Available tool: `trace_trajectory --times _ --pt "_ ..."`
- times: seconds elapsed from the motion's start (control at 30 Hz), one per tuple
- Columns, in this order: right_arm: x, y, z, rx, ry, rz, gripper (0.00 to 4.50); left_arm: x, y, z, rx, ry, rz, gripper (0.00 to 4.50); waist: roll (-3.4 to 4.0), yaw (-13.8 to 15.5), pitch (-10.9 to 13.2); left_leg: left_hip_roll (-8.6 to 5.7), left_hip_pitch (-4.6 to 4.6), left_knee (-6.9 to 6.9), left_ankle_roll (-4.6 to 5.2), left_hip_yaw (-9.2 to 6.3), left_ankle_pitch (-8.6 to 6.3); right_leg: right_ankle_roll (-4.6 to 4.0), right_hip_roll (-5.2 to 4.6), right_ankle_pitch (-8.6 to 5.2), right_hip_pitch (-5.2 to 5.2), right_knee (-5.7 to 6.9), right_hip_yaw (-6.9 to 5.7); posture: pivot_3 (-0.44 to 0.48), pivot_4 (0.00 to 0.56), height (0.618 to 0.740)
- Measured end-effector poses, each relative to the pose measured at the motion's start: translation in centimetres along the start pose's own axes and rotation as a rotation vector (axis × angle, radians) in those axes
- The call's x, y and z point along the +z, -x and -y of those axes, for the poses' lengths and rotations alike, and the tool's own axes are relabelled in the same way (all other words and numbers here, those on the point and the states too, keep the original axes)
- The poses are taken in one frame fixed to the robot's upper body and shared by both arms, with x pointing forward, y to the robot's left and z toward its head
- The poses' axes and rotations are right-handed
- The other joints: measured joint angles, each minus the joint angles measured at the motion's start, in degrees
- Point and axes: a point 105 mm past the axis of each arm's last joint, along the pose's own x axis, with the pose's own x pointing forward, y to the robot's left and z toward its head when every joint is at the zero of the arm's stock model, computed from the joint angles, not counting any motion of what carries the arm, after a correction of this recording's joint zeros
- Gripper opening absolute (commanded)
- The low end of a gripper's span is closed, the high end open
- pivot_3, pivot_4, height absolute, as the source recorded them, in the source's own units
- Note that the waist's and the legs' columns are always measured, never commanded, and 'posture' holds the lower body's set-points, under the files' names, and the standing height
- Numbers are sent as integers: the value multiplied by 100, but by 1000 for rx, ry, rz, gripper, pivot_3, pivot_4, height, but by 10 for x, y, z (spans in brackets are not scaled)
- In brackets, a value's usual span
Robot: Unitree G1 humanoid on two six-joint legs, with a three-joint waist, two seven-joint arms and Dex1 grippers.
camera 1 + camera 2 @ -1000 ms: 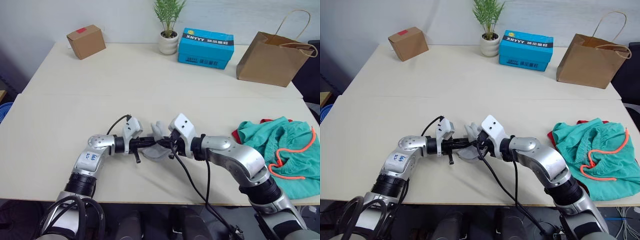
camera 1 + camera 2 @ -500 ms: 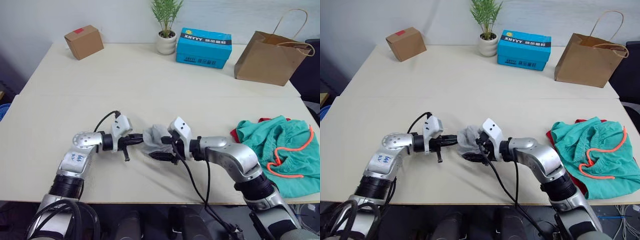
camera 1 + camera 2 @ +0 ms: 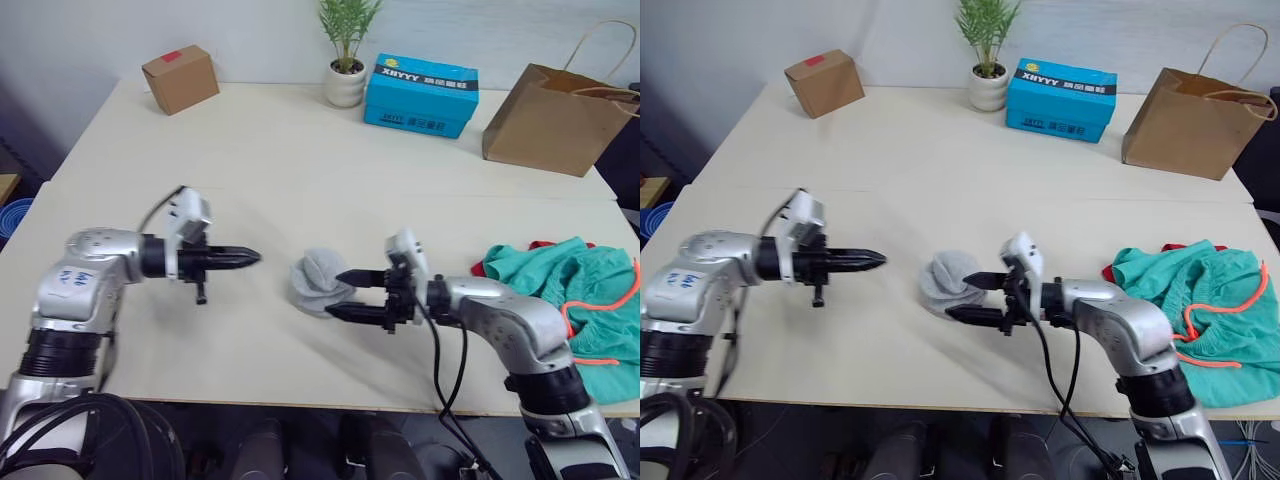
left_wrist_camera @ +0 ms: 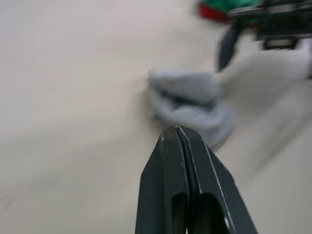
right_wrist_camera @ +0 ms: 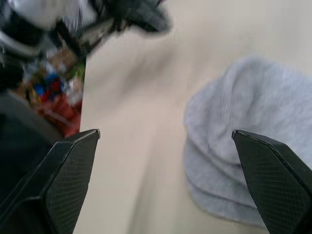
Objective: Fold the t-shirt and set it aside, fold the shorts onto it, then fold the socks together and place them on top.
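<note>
Gaping right claw [image 3: 343, 294] beside socks [image 3: 318, 281] | left claw [image 3: 252, 258] closed, empty

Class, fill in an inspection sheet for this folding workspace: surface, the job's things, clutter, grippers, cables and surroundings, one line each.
Surface: pale table, two tops joined by a seam.
Job's things: socks bundled mid-table; shorts crumpled near the table's right edge, lying on the t-shirt, of which a red edge shows.
Clutter: cardboard box, potted plant, blue carton, paper bag along the far edge.
Grippers: left gripper shut, empty, apart from the socks; right gripper open, its tips at the socks.
Cables: black cable hanging from the right arm.
Surroundings: light wall behind; blue item beyond the table's left edge.
</note>
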Motion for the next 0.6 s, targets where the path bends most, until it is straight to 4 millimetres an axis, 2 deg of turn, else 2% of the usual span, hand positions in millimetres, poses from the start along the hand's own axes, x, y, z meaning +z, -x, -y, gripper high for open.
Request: trace_trajectory --times 0.1,0.17,0.23,0.33,0.43,0.53,0.6 --pt "-13 24 17 -133 12 34 3538 14 -23 2 -33 -17 103 0 -2 11 1 -6 -7 2 12 9 2 19 1 11 0 -16 8 0 150 740" --pt "-15 26 21 -162 48 53 2788 24 -38 -3 -19 -55 144 0 -2 -25 1 -8 -4 2 15 19 5 25 2 15 -3 -9 17 0 150 740" --pt "-10 21 23 -175 110 98 2032 26 -58 -8 3 -84 134 0 -2 -73 1 -11 9 0 16 28 9 27 4 17 -3 0 26 0 150 740" --pt "0 7 26 -168 204 130 971 4 -73 -14 39 -47 48 0 -2 -173 1 -5 20 -11 3 41 17 27 12 18 -11 12 40 0 150 740" --pt "6 -12 26 -152 270 143 35 -24 -66 -20 85 2 -62 0 -2 -239 1 0 19 -15 -12 44 27 25 15 16 -21 18 44 0 150 740" --pt "3 -28 27 -148 275 147 35 -46 -52 -20 130 74 -95 0 -2 -230 1 5 16 -13 -14 46 28 19 15 14 -24 17 45 0 150 740" --pt "-4 -37 28 -156 265 136 35 -52 -47 -20 160 97 -81 0 -2 -205 1 4 12 -4 -9 45 26 19 11 14 -22 15 46 0 150 740"
